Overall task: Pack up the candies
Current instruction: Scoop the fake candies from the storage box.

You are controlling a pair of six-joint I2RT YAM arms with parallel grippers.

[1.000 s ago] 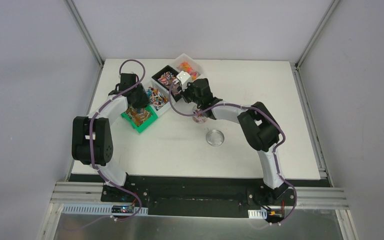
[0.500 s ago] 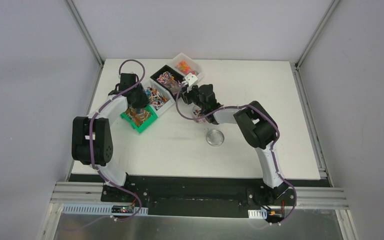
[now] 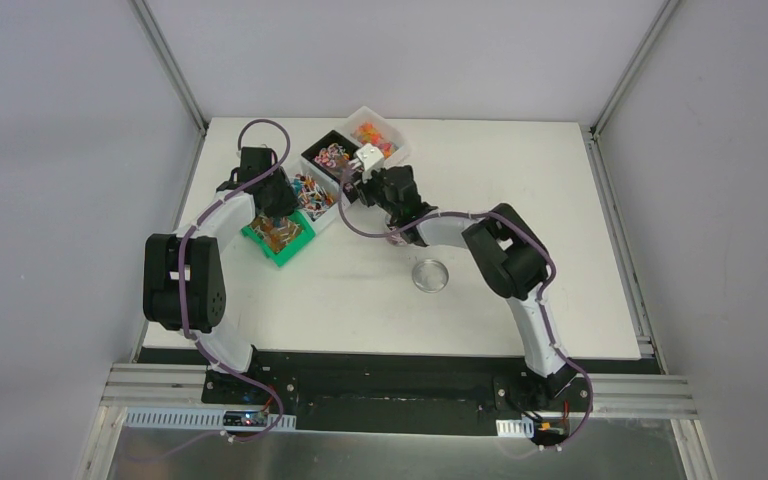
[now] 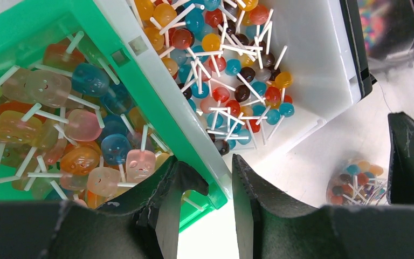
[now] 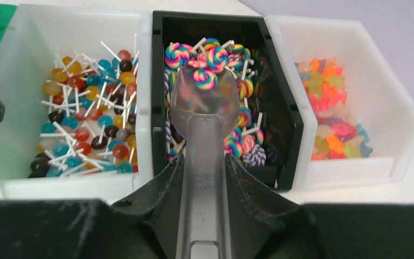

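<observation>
The right gripper, arm stretched forward, grasps a scoop carrying candies ahead. The left gripper, pointing down, pinches a green bin wall

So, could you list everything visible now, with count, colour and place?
candies: many, mixed colours, in the four bins and jar
green bin: one, green, left end of row
white bins: two, white, flanking the black bin
black bin: one, black, below the scoop
scoop: one, clear, some of the candies in it
jar: one, clear, beside the bins
lid: one, clear, on table, near the jar
table: one, white, under everything
left pincer: one, black, clamped across green bin's wall
right pincer: one, black, shut on scoop handle
</observation>
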